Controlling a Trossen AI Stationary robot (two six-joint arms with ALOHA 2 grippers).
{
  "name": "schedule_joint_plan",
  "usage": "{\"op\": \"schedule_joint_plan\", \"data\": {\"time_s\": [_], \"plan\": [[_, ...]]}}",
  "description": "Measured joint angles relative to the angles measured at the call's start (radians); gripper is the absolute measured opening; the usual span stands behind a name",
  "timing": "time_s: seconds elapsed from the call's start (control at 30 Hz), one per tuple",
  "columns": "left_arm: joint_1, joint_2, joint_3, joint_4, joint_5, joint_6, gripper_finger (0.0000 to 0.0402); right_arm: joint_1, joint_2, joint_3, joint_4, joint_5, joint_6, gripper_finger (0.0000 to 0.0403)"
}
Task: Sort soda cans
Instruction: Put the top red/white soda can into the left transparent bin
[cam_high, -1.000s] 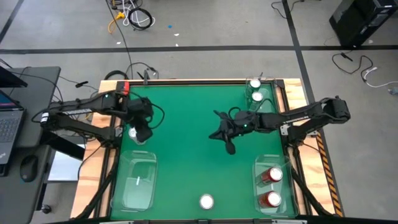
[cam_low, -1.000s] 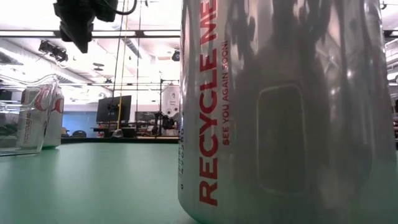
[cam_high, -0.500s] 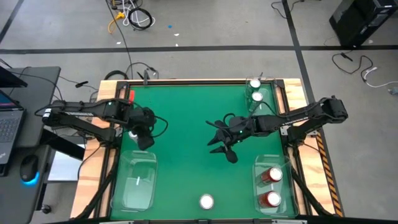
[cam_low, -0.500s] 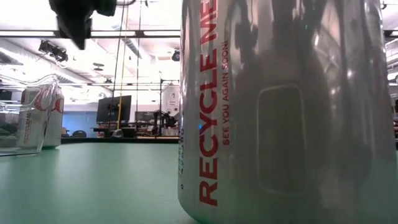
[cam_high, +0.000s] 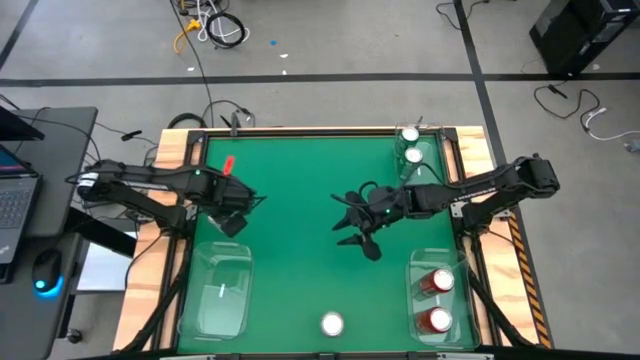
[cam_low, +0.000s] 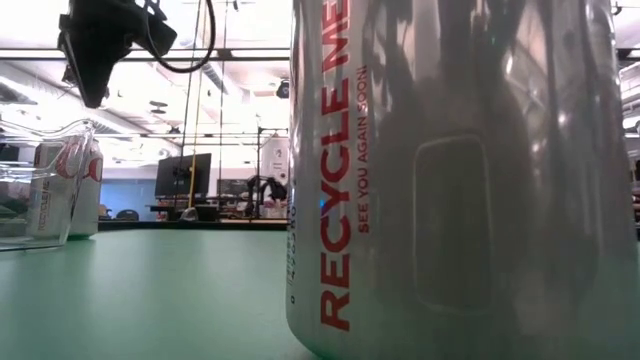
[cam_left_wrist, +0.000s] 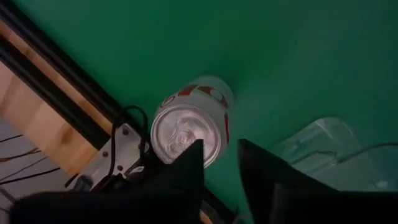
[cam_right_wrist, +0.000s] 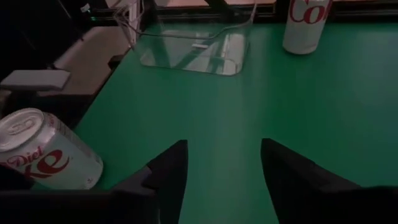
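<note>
A silver-grey can (cam_left_wrist: 189, 127) stands upright on the green table by the left rail; my left gripper hides it in the high view. My left gripper (cam_high: 233, 224) hangs just above and beside its top, its fingers (cam_left_wrist: 221, 152) a narrow gap apart and empty. My right gripper (cam_high: 358, 243) is open and empty over the table's middle, also shown in the right wrist view (cam_right_wrist: 224, 155). A second silver-grey can (cam_high: 332, 323) stands at the near edge. Two red cans (cam_high: 437, 282) stand in the near right tray. Two green cans (cam_high: 408, 135) stand in the far right tray.
An empty clear tray (cam_high: 215, 290) lies at the near left, just nearward of my left gripper. The near silver-grey can fills the low view (cam_low: 450, 180). Black rails and wooden boards edge the table (cam_high: 185, 215). A laptop and a mouse sit left of the table.
My left arm has reached a little toward the table's left and near edges, and its gripper now covers the silver-grey can in the high view. My right gripper has gone a little toward the near edge and then kept still.
</note>
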Motion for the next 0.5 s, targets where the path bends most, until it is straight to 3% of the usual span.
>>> {"op": "schedule_joint_plan", "data": {"time_s": [0.27,0.5], "plan": [[0.007,0.009,-0.001,-0.018,0.034,-0.034,0.0217,-0.015,0.000,-0.016,-0.004,-0.001,-0.016,0.0192],[0.007,0.004,-0.014,-0.017,0.019,-0.029,0.0249,-0.021,0.000,-0.031,-0.004,-0.005,-0.026,0.0193]]}}
